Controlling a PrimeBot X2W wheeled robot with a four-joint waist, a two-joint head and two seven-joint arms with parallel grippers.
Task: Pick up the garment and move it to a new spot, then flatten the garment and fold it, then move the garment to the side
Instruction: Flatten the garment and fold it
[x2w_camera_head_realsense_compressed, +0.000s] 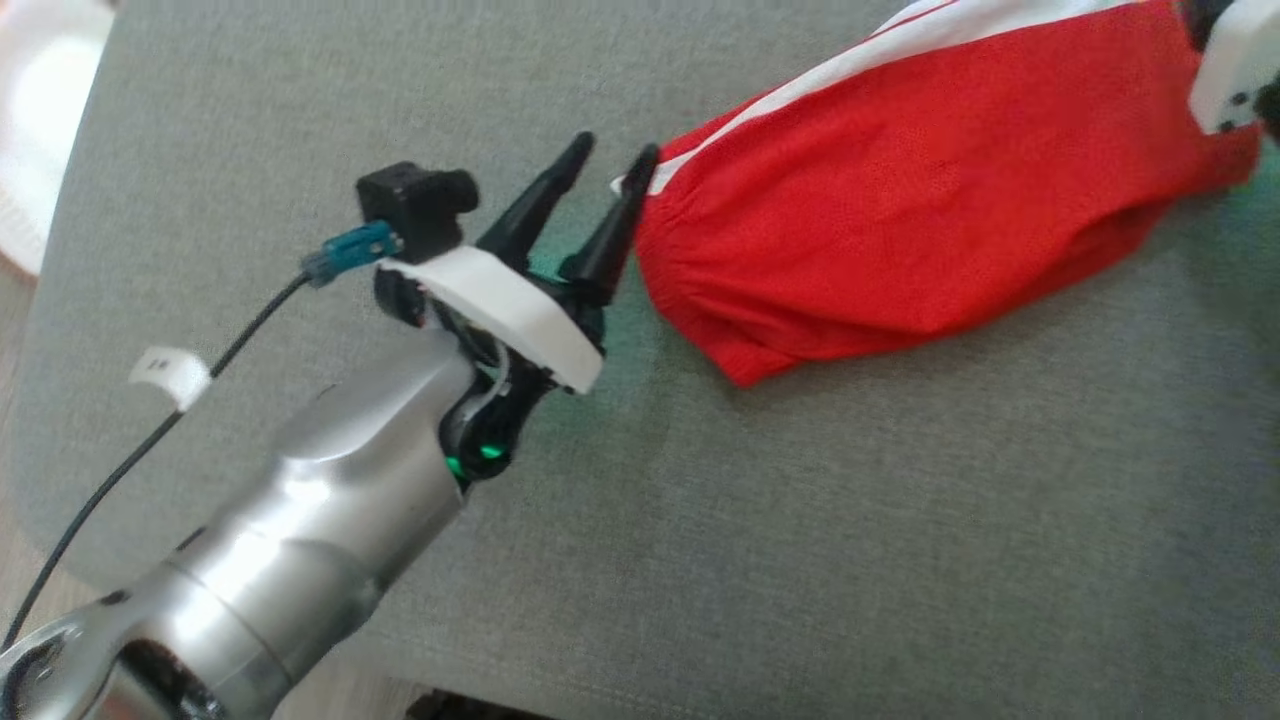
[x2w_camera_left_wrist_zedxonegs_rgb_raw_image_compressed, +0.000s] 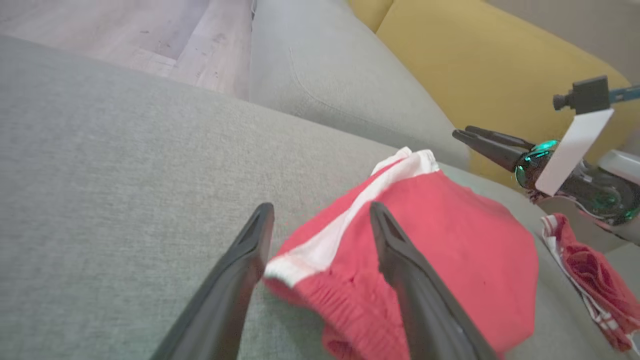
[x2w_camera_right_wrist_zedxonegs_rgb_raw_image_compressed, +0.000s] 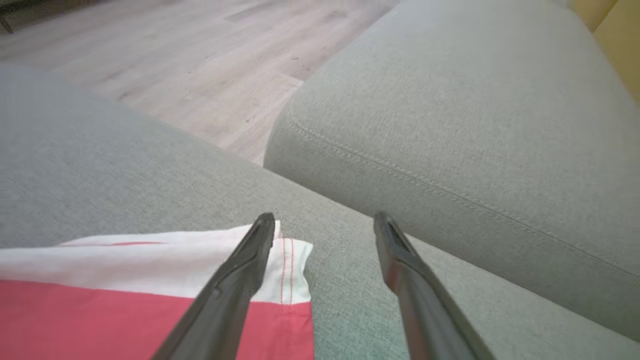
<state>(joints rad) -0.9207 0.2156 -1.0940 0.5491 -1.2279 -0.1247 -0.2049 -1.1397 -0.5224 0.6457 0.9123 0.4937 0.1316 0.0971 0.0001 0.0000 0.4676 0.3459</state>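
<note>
I saw the garment (x2w_camera_head_realsense_compressed: 900, 200) red with a white band, the sofa seat (x2w_camera_head_realsense_compressed: 800, 550) grey-green, the back cushion (x2w_camera_left_wrist_zedxonegs_rgb_raw_image_compressed: 475, 65) mustard yellow, the floor (x2w_camera_right_wrist_zedxonegs_rgb_raw_image_compressed: 175, 60) pale wood-grain.

Grey sofa seat (x2w_camera_head_realsense_compressed: 700, 560), second grey cushion (x2w_camera_right_wrist_zedxonegs_rgb_raw_image_compressed: 475, 115), yellow cushion (x2w_camera_left_wrist_zedxonegs_rgb_raw_image_compressed: 490, 65), pale wood floor (x2w_camera_right_wrist_zedxonegs_rgb_raw_image_compressed: 175, 60), blurred white shape (x2w_camera_head_realsense_compressed: 40, 130), perhaps fabric

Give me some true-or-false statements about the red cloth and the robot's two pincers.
1. The garment is red with a white stripe. True.
2. It lies on a wooden table. False: it lies on a grey upholstered cushion.
3. The left pincer is open at one end of the garment. True.
4. The right pincer is clamped shut on the garment. False: its fingers are spread apart at the garment's white-edged corner.
5. A yellow cushion stands beyond the grey one. True.
</note>
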